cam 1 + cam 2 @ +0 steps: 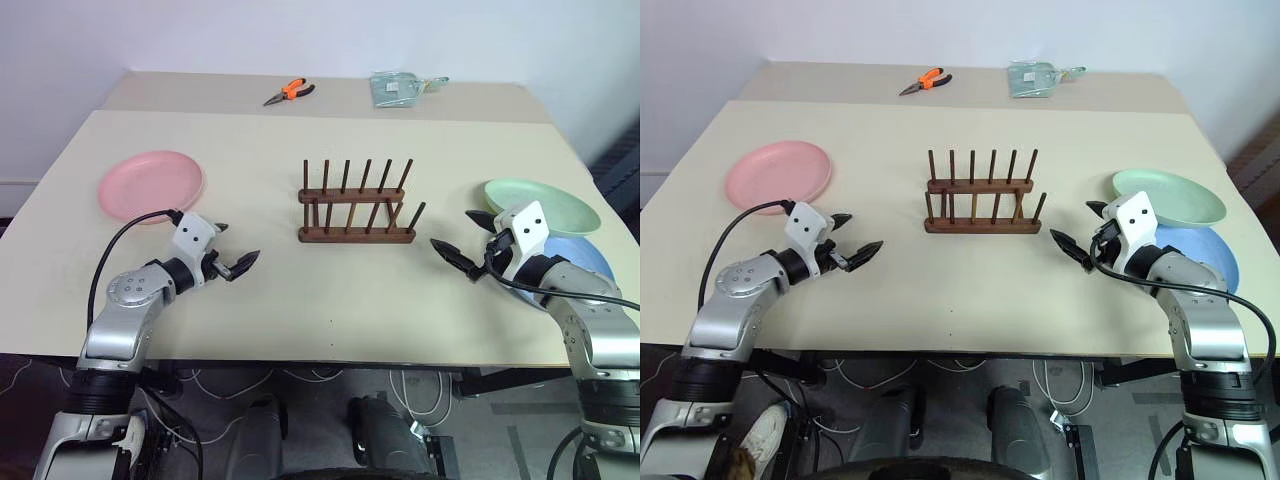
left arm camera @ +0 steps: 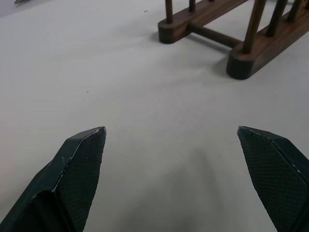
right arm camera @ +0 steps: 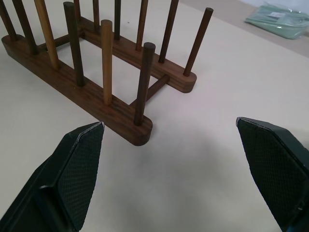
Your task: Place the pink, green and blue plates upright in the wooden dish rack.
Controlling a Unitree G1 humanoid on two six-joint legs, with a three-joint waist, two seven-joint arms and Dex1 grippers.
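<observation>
You have the dish rack [image 1: 357,206] standing empty in the middle of the table [image 1: 300,290]. Left of the rack, well apart, the pink plate [image 1: 151,184] lies flat. Right of the rack, the green plate [image 1: 545,203] rests overlapping the blue plate [image 1: 585,258]. Your left gripper [image 1: 232,252] hovers left of the rack, fingers spread wide, holding nothing. Your right gripper [image 1: 462,243] hovers right of the rack, just beside the green plate, fingers likewise spread and empty.
</observation>
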